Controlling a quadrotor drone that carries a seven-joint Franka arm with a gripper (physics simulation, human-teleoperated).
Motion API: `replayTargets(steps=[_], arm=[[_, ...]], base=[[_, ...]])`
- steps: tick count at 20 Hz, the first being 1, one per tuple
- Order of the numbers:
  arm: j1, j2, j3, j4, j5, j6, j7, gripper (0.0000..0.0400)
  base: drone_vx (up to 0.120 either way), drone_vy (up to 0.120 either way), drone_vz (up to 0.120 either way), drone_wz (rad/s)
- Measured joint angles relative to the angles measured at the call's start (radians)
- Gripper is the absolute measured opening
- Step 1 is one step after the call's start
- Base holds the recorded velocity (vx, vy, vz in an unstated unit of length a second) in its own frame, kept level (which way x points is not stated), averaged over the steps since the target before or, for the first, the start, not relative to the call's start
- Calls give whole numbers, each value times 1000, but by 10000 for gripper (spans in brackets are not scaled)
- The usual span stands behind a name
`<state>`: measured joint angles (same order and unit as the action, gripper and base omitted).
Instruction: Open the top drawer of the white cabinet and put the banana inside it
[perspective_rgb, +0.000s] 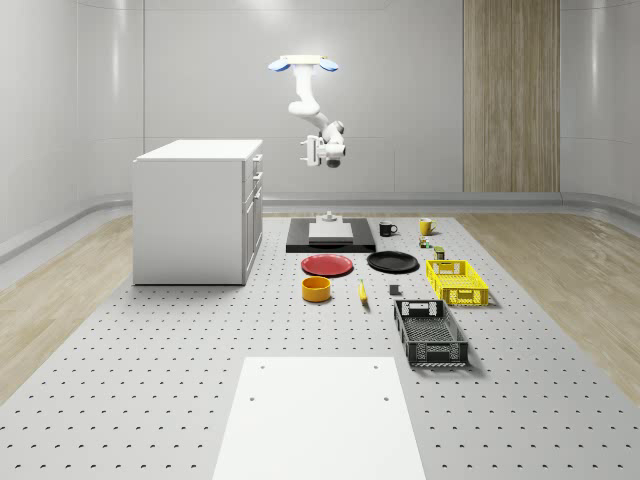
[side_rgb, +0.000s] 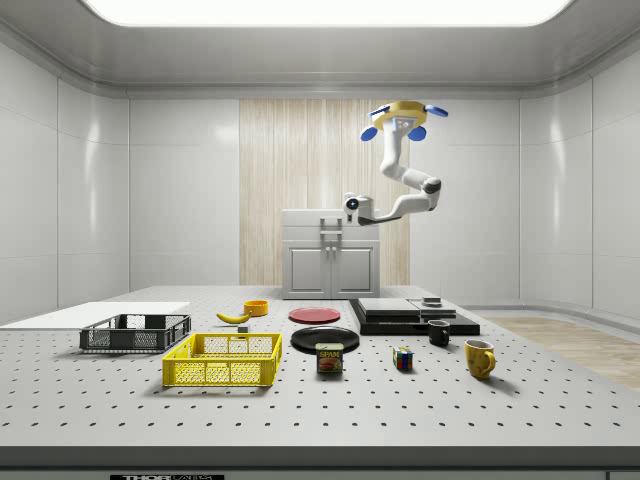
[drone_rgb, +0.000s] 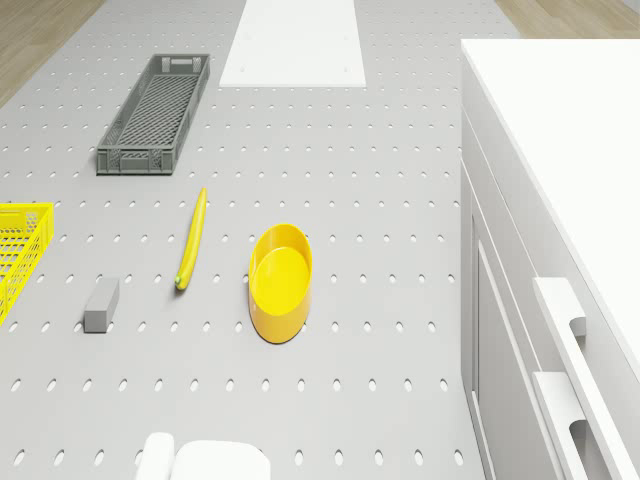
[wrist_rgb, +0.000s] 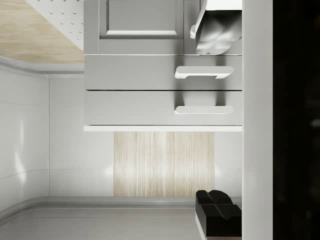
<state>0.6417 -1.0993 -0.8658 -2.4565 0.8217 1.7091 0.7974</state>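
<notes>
The white cabinet (perspective_rgb: 195, 210) (side_rgb: 330, 262) stands on the pegboard table, and both of its drawers are closed. In the wrist view the top drawer's handle (wrist_rgb: 204, 110) lies just beside the cabinet's top edge. The yellow banana (perspective_rgb: 362, 292) (side_rgb: 233, 317) (drone_rgb: 191, 238) rests on the table between the yellow bowl (perspective_rgb: 317, 288) (drone_rgb: 280, 283) and a small grey block (drone_rgb: 101, 303). The drone (perspective_rgb: 305, 63) (side_rgb: 405, 112) hovers high in front of the cabinet. My gripper (perspective_rgb: 308, 151) (side_rgb: 348, 206) (wrist_rgb: 212, 196) hangs at drawer height, apart from the handles, its dark tips wide apart and holding nothing.
A red plate (perspective_rgb: 328, 264), a black plate (perspective_rgb: 392, 262), a yellow basket (perspective_rgb: 457, 281) and a dark crate (perspective_rgb: 430, 333) lie in front of the cabinet. A black platform (perspective_rgb: 330, 235) and two mugs sit further back. A white board (perspective_rgb: 315, 420) lies near the table's front.
</notes>
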Motion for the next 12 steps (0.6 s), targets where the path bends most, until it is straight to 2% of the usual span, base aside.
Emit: replayTargets(steps=[1,9,10,12], arm=[[2,-2,-1,0,-2,2,2,400],[18,-21,-6,-3,-17,17,14,400],[20,-23,-6,-3,-18,19,15,400],[24,-27,-3,-8,-18,28,17,400]], base=[[120,-40,0,0],[120,-120,0,0],[120,-80,0,0],[20,0,0,0]])
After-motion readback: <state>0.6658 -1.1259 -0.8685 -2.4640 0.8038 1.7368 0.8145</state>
